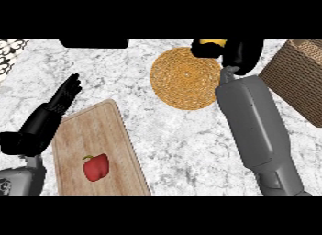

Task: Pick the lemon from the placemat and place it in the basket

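Roughly halfway, it seems: the lemon is clasped in the curled fingers of the right hand, the round woven placemat left just on its near side, and the wicker basket at that hand's right isn't reached yet.

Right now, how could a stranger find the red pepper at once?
Find the wooden cutting board at the counter's lower left, next to the left hand. The red pepper lies alone on it, the only red thing in view.
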Robot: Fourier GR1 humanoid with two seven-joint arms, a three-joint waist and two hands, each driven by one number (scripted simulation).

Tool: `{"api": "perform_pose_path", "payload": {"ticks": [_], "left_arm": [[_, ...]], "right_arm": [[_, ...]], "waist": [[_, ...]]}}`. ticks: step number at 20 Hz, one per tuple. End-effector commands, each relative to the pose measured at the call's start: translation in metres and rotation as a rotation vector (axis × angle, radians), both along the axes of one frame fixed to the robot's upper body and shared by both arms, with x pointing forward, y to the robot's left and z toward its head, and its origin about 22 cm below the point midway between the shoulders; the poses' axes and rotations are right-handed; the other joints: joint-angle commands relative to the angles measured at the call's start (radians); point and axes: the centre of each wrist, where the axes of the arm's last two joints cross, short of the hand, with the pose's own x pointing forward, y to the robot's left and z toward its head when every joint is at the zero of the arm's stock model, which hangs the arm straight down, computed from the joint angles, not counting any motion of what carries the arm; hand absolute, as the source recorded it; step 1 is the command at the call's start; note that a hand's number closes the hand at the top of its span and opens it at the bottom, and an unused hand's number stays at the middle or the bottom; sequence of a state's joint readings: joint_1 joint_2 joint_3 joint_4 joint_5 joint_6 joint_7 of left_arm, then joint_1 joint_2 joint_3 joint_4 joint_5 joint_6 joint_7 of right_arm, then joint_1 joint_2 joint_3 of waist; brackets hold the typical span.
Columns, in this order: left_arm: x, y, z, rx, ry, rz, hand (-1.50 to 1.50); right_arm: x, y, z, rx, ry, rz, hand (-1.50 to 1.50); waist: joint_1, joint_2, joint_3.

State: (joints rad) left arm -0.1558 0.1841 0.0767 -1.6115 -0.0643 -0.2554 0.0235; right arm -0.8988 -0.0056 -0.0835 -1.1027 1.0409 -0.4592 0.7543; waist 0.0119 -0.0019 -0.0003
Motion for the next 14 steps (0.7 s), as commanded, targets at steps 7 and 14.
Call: {"api": "perform_pose_path", "payload": {"ticks": [7, 14], "left_arm": [[0.009, -0.005, -0.006, -0.012, -0.001, 0.025, 0.0], [0.013, -0.009, -0.002, 0.0, -0.005, -0.014, 0.0]], "right_arm": [[-0.005, -0.016, 0.063, -0.076, -0.017, -0.177, 1.5], [0.039, -0.065, 0.069, -0.058, -0.044, -0.297, 1.5]], "waist": [[-0.015, 0.001, 0.0], [0.009, 0.01, 0.0]]}}
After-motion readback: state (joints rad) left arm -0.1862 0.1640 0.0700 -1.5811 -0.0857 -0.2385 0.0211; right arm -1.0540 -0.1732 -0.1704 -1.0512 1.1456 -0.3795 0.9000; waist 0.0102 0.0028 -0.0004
